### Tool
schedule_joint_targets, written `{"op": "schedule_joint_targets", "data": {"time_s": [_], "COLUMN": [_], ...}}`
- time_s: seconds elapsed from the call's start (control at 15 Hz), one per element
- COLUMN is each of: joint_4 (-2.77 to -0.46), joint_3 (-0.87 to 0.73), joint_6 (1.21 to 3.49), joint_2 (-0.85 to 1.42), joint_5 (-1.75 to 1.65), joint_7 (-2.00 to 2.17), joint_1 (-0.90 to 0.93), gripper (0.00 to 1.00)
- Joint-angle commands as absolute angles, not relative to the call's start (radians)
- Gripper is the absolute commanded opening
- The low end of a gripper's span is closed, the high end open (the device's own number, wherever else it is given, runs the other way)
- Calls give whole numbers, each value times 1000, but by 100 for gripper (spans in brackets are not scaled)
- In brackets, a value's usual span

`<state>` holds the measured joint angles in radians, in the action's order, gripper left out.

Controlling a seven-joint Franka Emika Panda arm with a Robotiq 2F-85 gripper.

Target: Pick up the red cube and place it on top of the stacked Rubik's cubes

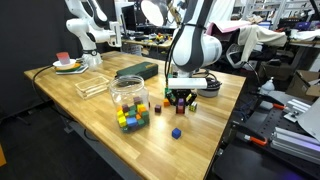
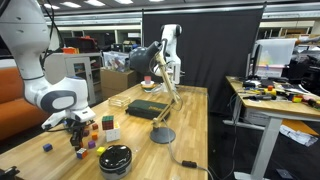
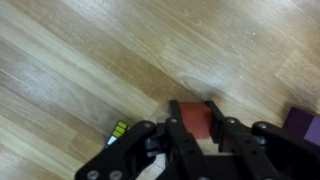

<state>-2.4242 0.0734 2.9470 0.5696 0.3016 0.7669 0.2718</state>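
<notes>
Lower centre of the wrist view, the gripper (image 3: 195, 128) pinches the red cube (image 3: 190, 112) in its jaws; at lower left, seemingly a corner of a small Rubik's cube (image 3: 118, 130).

A long wooden table (image 1: 205, 125) with a pale butcher-block top fills the foreground in both exterior views, and the wrist view shows its plank grain (image 3: 90, 60) close up. In an exterior view a black curtain (image 2: 205, 45) hangs behind the far end, and a second wooden bench (image 2: 262, 98) stands apart across a strip of grey floor (image 2: 225, 140). Strip lights (image 2: 95, 3) shine from the ceiling. Cluttered desks (image 1: 285, 45) crowd the open lab behind
</notes>
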Motion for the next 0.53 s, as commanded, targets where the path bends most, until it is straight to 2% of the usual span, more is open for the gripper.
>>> {"op": "schedule_joint_targets", "data": {"time_s": [0.0,0.07,0.47], "joint_4": [-2412,-2417,-2458], "joint_3": [71,96,36], "joint_6": [3005,3002,2983], "joint_2": [608,601,453], "joint_5": [317,325,281], "joint_7": [779,761,758], "joint_1": [304,286,334], "gripper": [11,7,7]}}
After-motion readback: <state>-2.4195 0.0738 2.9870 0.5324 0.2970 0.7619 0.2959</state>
